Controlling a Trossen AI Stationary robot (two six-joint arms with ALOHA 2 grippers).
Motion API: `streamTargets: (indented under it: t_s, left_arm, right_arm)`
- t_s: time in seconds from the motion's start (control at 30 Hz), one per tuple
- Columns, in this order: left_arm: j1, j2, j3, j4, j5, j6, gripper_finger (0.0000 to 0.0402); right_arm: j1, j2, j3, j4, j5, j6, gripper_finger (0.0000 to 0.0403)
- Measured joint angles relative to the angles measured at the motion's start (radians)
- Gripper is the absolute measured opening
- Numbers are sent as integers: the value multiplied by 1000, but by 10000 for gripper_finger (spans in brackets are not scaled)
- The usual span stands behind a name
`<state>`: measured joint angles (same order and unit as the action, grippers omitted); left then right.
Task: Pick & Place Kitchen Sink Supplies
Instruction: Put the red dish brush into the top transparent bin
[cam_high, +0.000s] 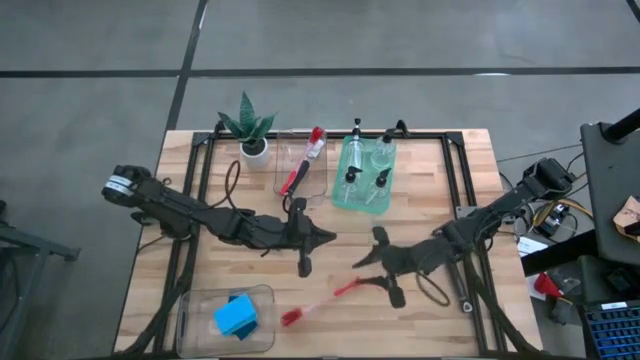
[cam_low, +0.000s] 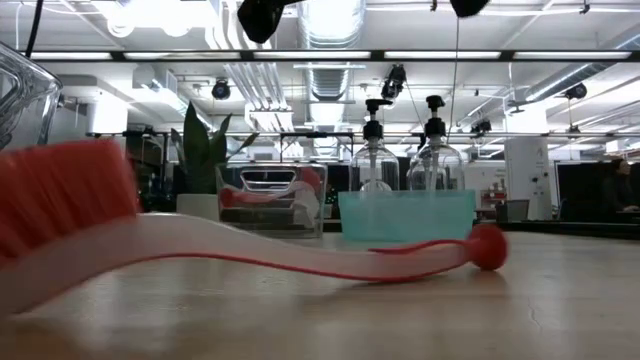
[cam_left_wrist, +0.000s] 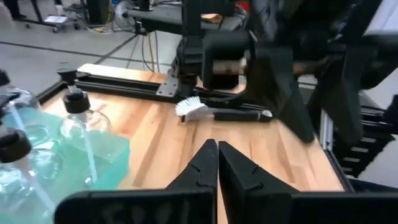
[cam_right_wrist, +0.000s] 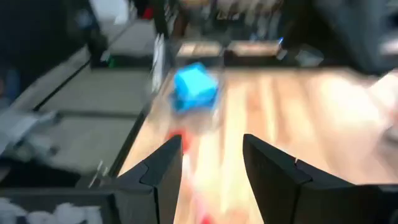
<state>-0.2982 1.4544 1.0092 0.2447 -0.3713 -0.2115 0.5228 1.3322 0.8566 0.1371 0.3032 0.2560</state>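
One long red-bristled pink-handled dish brush (cam_high: 318, 301) lies loose on wood, just right of clear plastic bin (cam_high: 262, 293) w/ blue sponges (cam_high: 236, 317). R gripper (cam_high: 362, 262) open by handle tip, holding nothing; L gripper (cam_high: 330, 237) shut, empty. Step: brush pickup; next needs jaws astride handle.

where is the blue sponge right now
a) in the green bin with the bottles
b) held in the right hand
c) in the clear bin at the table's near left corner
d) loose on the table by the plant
c: the high view shows the blue sponge lying inside the clear bin at the near left corner, while the right hand is open over the red brush and holds nothing.
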Motion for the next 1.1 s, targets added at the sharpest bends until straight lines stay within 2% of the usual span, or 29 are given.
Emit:
streamTargets:
  t_s: [0.13,0.27,0.43,0.57,0.8,0.97,1.1]
  left_arm:
    - [-8,0,0,0,42,1,40]
    - [-16,0,0,1,63,0,105]
    - [-25,-2,0,6,110,-7,198]
    - [-27,-18,0,8,176,-50,243]
    - [-46,-115,0,-3,231,-59,254]
    - [-64,-182,0,-22,231,-51,253]
    - [-74,-218,0,-46,230,-48,252]
  right_arm:
    - [-1,60,0,-29,-47,21,169]
    - [5,146,23,-61,-55,16,197]
    - [5,307,141,-163,-70,8,237]
    - [5,430,275,-237,-71,-72,252]
    - [-9,621,538,-478,-76,-157,242]
    - [-31,728,640,-552,-84,-181,237]
    - [-63,778,666,-552,-164,-188,242]
